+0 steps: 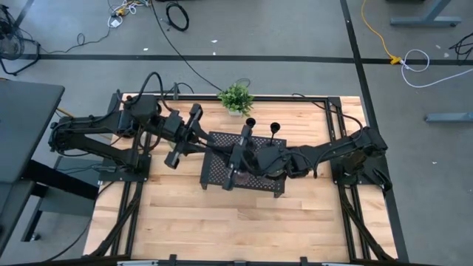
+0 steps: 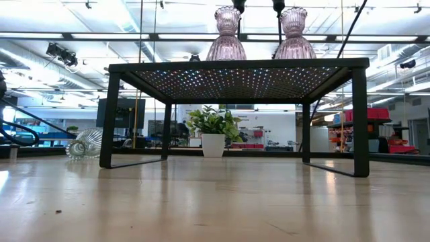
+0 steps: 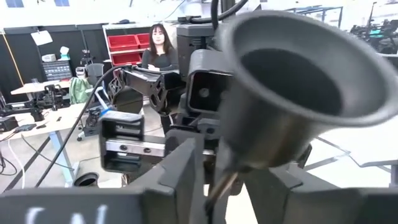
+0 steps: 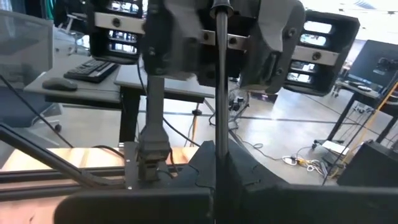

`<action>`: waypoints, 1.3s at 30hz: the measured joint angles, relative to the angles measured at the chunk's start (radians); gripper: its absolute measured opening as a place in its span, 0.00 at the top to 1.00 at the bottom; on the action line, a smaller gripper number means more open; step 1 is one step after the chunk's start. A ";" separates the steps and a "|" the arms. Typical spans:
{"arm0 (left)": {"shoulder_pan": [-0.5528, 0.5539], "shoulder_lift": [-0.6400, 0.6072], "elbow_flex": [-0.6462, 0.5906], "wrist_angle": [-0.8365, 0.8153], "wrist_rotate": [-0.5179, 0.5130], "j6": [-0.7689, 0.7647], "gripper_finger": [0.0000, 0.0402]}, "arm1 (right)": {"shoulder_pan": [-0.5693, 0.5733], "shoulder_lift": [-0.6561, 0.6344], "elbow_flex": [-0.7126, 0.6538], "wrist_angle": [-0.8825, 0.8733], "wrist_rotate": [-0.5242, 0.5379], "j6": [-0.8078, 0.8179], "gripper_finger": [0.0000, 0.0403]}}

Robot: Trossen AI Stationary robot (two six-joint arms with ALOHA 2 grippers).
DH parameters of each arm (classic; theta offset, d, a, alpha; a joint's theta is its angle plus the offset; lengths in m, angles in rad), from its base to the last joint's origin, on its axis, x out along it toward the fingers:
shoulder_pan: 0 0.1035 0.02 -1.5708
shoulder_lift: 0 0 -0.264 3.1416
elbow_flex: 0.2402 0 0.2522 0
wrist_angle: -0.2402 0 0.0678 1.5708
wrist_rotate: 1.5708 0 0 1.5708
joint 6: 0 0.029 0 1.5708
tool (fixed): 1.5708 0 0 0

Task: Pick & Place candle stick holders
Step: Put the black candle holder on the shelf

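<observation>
My left gripper (image 1: 211,145) and my right gripper (image 1: 225,154) meet tip to tip above the left end of the black perforated tray (image 1: 255,185). The right one is shut, and the left one is closing, on one slim black candle stick holder (image 3: 292,68), which reaches from one to the other. Two more black holders (image 1: 250,123) (image 1: 275,128) stand upright at the tray's far side. Two pinkish glass holders (image 2: 227,37) (image 2: 293,35) stand on the tray's top. A clear glass cup (image 2: 85,143) lies on its side on the table, left of the tray. My left gripper is closing on the black holder's stem (image 3: 219,177) with its two fingers, just behind the flared end (image 3: 298,74). The holder is lifted clear of the tray. My right gripper pinches the same thin stem (image 4: 218,134) between its two fingers, and the stem runs straight on from them to the left gripper (image 4: 217,25).
A small green potted plant (image 1: 236,98) stands at the table's far edge behind the tray. The near half of the wooden table (image 1: 222,222) is bare. A person (image 3: 160,53) sits in the room beyond the table.
</observation>
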 joint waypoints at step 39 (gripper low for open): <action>0.075 0.001 0.000 -0.079 -0.105 0.003 0.97 | 0.086 -0.022 0.000 -0.240 0.278 0.045 0.63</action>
